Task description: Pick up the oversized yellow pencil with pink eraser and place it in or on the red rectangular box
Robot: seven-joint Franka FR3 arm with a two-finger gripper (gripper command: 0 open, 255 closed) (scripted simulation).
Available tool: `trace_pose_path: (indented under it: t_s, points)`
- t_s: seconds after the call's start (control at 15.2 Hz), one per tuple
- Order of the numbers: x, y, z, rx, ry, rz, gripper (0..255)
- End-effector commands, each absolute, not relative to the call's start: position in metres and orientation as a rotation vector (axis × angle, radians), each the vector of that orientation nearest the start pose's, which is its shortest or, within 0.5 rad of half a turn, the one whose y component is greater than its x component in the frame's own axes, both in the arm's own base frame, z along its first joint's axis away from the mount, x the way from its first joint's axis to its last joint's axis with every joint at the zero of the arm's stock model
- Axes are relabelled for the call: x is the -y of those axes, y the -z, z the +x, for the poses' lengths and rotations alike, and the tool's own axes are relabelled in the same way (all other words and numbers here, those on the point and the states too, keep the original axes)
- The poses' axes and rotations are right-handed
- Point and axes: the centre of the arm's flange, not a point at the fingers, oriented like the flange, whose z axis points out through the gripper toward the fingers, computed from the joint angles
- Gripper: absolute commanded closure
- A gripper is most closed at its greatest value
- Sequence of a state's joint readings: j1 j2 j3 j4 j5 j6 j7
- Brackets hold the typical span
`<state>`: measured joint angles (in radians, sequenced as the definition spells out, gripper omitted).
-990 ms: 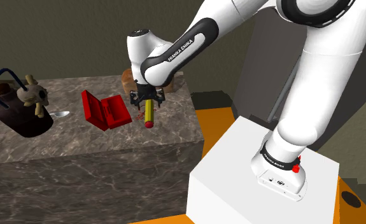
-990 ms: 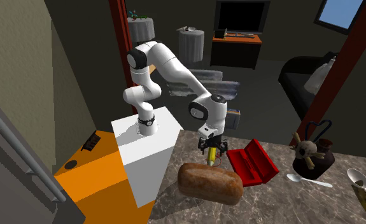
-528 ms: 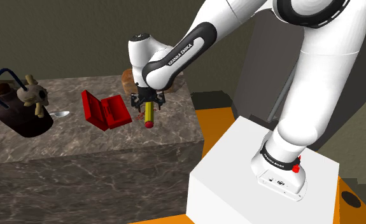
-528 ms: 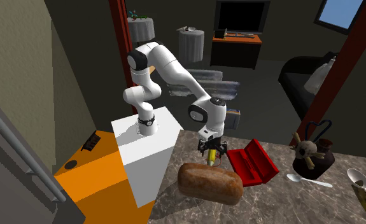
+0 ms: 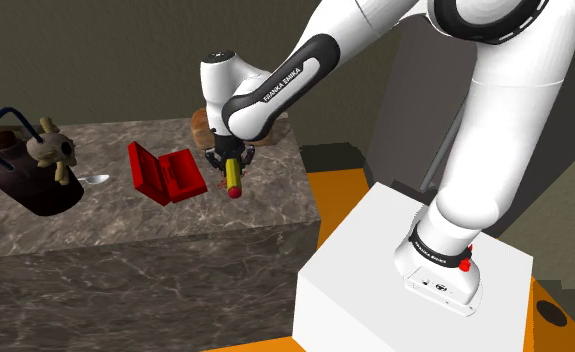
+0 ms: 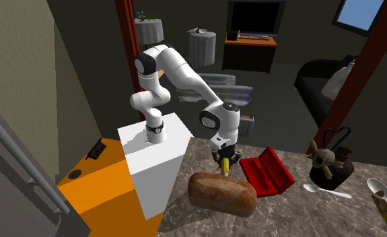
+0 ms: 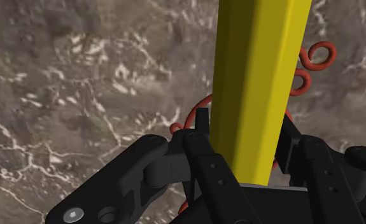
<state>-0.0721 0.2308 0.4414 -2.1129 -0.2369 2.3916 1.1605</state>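
The big yellow pencil [image 5: 233,179] lies on the marble counter [image 5: 125,225], its reddish eraser end [image 5: 233,192] toward the counter's front edge. It sits just to the right of the open red box [image 5: 168,173] in the shoulder view. My black gripper [image 5: 230,160] comes down on the pencil's far part, and its jaws are shut on it. In the wrist view the yellow shaft [image 7: 261,83] runs up between the fingers [image 7: 200,130], which clasp it on both sides. In the second exterior view the gripper [image 6: 223,160] holds the pencil [image 6: 223,167] beside the red box [image 6: 267,172].
A brown bread loaf [image 6: 222,192] lies close beside the gripper, also seen behind it [image 5: 202,122]. A red coiled wire [image 7: 312,57] lies on the counter under the pencil. A dark pot with a skull-like figure [image 5: 40,170] and a spoon [image 5: 95,180] stand further left. The white stand [image 5: 415,270] is at lower right.
The fingers, spread apart on either side of the pencil a second ago, have closed onto it. The hand also came down slightly; the pencil has shifted slightly.
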Motion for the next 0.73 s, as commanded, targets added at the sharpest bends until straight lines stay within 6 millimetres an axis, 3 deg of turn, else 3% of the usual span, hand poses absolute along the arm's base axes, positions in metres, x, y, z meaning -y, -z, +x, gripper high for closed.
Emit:
trace_pose_path:
  t_s: [0.0,0.2,0.66]
  points:
    - [-0.2,-0.316,0.54,-0.989,0.141,-2.988,255]
    - [-0.201,-0.318,0.538,-0.99,0.141,-2.988,255]
    - [-0.201,-0.355,0.538,-0.99,0.141,-2.988,255]
